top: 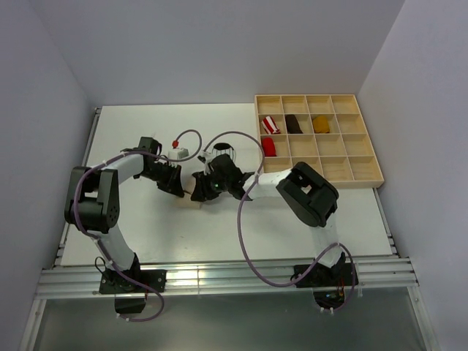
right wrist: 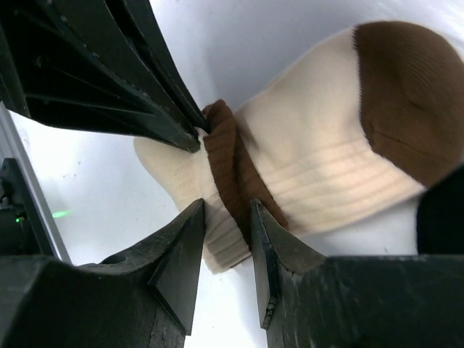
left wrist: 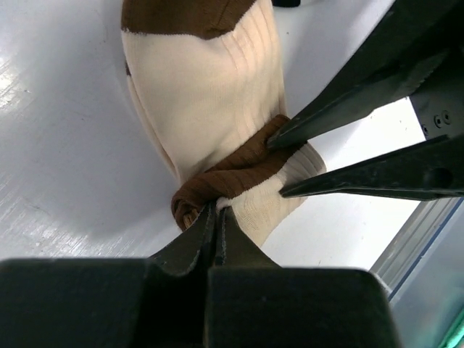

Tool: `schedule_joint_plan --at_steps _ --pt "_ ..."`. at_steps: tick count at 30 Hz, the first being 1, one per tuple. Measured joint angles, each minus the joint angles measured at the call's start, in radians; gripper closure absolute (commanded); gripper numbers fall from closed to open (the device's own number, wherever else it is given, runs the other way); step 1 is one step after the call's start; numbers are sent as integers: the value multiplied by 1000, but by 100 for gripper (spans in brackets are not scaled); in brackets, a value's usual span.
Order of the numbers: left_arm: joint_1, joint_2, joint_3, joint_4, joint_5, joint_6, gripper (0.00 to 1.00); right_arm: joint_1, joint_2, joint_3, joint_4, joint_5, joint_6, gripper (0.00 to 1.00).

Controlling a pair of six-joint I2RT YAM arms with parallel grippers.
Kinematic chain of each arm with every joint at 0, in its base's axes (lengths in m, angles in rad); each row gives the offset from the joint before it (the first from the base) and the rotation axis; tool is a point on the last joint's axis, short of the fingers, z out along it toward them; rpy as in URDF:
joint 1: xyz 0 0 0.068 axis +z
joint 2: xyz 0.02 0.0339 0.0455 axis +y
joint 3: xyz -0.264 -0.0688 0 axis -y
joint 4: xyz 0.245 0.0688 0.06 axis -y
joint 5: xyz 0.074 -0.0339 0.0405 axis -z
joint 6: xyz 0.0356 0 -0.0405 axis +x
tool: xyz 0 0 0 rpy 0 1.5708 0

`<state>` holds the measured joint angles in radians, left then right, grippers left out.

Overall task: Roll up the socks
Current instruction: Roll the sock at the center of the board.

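I can read no lettering, label, brand, number or sign anywhere in my three views
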<state>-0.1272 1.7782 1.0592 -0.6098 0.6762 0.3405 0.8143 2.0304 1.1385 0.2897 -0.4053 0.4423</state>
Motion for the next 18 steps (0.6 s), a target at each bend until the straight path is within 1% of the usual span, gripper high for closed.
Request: schedule_joint_plan --at_steps 8,11,18 --pt "-4 5 8 0 -10 -38 100 0 -44 -50 13 73 14 61" --pt "-6 5 10 0 -14 -44 100 0 -54 -62 15 95 20 59" --pt "-13 9 24 -10 -34 -72 100 0 -109 -133 27 158 37 59"
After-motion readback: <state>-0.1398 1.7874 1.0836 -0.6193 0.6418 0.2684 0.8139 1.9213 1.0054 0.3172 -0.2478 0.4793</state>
